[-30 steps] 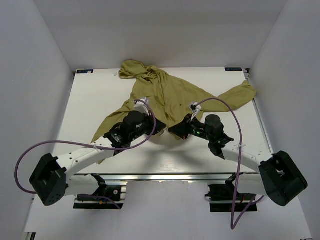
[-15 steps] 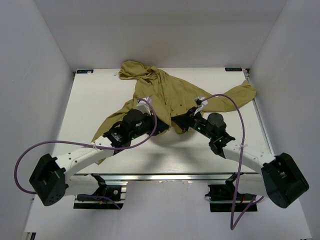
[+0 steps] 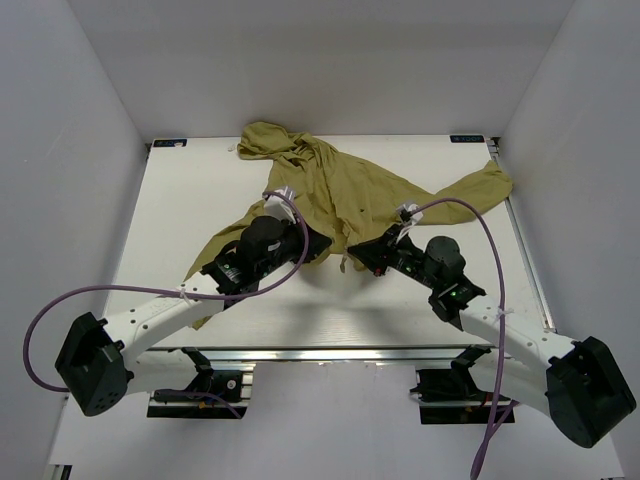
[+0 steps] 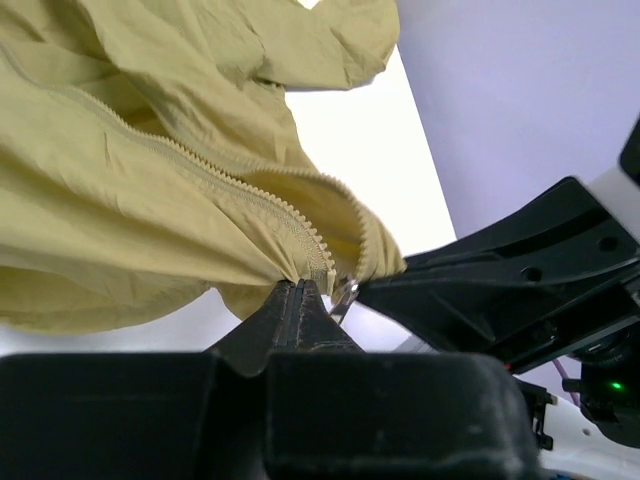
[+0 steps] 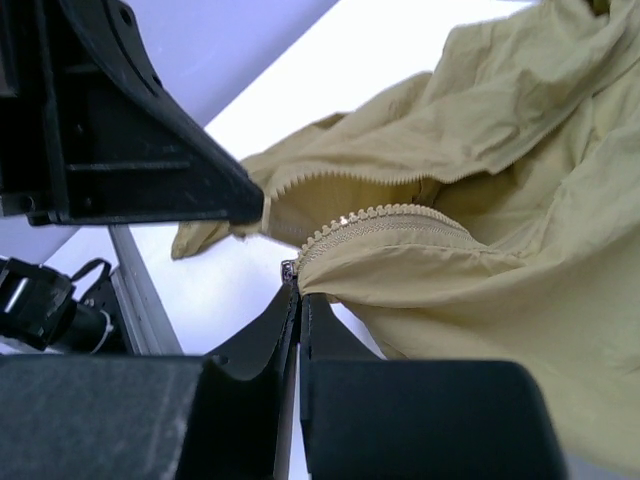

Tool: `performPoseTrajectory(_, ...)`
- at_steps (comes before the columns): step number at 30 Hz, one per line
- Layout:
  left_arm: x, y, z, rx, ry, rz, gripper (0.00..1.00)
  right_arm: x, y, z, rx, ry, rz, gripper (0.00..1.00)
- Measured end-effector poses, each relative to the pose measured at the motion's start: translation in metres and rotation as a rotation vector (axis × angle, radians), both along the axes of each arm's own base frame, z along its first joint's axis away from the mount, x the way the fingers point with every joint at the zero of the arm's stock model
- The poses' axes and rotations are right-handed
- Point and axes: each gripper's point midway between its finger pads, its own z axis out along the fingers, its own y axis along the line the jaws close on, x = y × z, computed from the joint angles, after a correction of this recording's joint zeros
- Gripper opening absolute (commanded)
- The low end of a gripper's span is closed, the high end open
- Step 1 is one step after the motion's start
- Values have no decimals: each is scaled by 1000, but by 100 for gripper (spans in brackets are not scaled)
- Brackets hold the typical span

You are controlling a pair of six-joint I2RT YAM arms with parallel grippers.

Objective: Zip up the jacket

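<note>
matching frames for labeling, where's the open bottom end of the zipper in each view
Top external: zipper end at the jacket hem, between the left gripper and right gripper; teeth too small to see.
Left wrist: lower centre, at the fingertips.
Right wrist: left of centre, just above the fingertips.
Shared landmark: the two black grippers meeting at the hem.

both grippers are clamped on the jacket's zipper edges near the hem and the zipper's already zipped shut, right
Not quite: the zipper is not zipped shut. The left wrist view shows its two sides parted near the hem of the jacket. The rest is right: the left gripper and the right gripper are both clamped on the zipper edges.
</note>
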Motion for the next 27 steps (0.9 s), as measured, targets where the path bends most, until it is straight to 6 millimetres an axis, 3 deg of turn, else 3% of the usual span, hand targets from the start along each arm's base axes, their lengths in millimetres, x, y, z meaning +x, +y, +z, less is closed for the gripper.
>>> performPoseTrajectory(7,8,-2,6,-10,-65,9,0,0,7,-11,-19,149,15,0)
performPoseTrajectory(13,10,-3,-13,8,-71,15,0,-5,11,-10,15,221,37,0)
performPoseTrajectory(27,11,-7,-14,25,-98,26,0,-2,12,-19,3,250,22,0)
